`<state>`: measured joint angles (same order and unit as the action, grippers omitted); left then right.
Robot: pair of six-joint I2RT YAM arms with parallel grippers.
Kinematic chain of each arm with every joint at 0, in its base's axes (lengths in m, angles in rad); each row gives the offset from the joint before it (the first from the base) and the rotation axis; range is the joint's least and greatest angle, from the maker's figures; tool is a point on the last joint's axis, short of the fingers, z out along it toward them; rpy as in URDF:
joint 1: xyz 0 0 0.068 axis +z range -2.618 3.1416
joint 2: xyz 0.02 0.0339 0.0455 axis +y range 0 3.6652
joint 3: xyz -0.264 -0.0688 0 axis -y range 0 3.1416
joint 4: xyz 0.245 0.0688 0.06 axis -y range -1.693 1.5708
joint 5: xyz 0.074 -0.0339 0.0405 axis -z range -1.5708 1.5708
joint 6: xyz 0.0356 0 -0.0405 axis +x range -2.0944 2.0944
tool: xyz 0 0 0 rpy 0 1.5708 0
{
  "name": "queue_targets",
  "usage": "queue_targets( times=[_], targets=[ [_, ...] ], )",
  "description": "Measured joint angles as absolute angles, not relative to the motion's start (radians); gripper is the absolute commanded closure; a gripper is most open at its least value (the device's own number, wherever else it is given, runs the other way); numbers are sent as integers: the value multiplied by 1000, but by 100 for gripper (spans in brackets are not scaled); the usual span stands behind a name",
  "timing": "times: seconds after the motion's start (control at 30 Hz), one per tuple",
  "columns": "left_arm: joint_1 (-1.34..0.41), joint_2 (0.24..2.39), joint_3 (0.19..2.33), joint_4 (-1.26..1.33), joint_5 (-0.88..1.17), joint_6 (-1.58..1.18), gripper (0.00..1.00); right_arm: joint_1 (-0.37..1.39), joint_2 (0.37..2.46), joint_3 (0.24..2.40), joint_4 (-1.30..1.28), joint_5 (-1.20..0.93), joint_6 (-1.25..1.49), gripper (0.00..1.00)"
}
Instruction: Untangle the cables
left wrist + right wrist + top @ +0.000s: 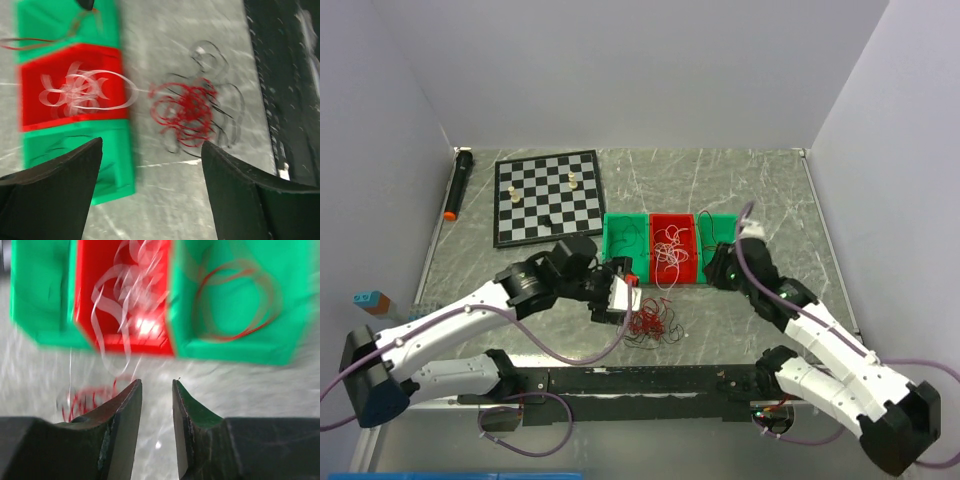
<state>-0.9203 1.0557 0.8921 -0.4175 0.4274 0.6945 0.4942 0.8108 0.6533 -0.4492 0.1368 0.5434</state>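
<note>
Tangled cables (185,112) at twelve o'clock of the wide-spread, empty left gripper (151,145); right gripper (156,384), narrowly parted, farther off.

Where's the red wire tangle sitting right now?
In the top view, the red wire tangle lies on the table just on the near side of the red bin, right beside the left gripper.

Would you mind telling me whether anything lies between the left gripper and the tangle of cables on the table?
Nothing visible does. The left gripper is open, and the cables lie on the table just ahead of it. The bins sit off to the side; only a white strand trails from them toward the tangle.
</note>
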Motion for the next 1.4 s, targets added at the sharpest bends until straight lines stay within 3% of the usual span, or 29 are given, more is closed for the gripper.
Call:
queue_targets(
  times=[0.2,0.27,0.37,0.4,0.7,0.97,1.1,1.4],
  targets=[
    [-920,1168,871,-446,514,738,20,672,822,551,-368,93,561,61],
    [-920,1209,867,-413,540,712,28,682,790,506,-332,74,565,60],
    [-922,1266,864,-353,582,660,52,683,738,463,-310,61,573,61],
    [-926,1290,864,-328,595,633,55,683,723,456,-306,59,575,61],
    [-963,1455,892,-257,638,502,51,684,661,451,-267,53,575,61],
    [-965,1475,891,-181,568,479,56,685,588,413,-231,-5,552,58],
    [-968,1489,880,-169,549,486,47,685,573,404,-223,-49,531,45],
    [-877,1379,875,-246,536,458,24,685,606,404,-176,-214,443,31]
  ],
)
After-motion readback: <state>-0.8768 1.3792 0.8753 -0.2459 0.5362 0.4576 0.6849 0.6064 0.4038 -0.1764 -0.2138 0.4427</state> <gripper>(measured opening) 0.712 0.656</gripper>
